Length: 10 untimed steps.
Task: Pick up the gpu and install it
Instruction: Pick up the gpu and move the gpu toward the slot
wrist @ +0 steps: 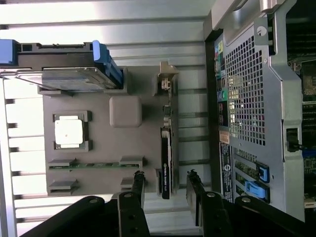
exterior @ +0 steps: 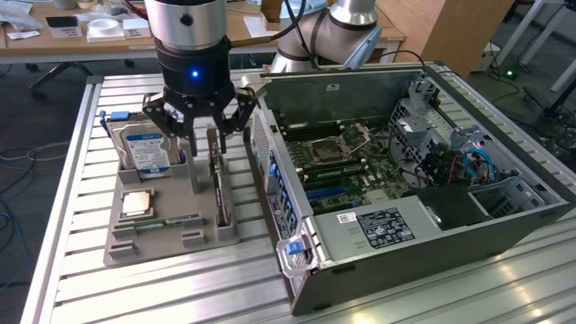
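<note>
Nothing is done yet: the gpu (exterior: 220, 192) (wrist: 166, 163) is seen standing on edge in the grey holder (exterior: 162, 233) (wrist: 98, 148), ungrasped, with the hand (exterior: 202, 138) (wrist: 166, 180) spread wide just above it.

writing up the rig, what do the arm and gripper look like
The arm is silver-grey with rounded joints; a black cable runs along it. The wrist is a black cylinder with a small blue light. The gripper is black, with two jointed linkage fingers.
</note>
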Motion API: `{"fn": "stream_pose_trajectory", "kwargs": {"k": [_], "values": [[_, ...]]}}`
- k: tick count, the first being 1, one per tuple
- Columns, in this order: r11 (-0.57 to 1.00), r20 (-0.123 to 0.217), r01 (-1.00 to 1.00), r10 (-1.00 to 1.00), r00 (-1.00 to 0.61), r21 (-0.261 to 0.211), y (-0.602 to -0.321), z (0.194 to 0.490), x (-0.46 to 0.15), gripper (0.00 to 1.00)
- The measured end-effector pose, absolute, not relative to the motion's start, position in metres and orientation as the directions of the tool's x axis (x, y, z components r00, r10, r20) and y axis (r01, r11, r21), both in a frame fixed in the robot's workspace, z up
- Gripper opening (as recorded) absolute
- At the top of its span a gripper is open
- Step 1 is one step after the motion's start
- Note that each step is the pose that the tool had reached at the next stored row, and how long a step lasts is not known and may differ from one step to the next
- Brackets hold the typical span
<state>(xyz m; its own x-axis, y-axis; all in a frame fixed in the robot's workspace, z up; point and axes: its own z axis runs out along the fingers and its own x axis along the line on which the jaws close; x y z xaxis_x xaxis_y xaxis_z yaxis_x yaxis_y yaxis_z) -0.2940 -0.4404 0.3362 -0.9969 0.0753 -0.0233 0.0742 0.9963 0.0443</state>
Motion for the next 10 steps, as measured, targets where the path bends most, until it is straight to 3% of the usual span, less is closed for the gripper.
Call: {"fn": "stream_pose_trajectory", "kwargs": {"k": [10], "values": [[0.996,-0.023,0.074,0.075,-0.997,0.044,-0.440,0.318,-0.294,0.47]]}}
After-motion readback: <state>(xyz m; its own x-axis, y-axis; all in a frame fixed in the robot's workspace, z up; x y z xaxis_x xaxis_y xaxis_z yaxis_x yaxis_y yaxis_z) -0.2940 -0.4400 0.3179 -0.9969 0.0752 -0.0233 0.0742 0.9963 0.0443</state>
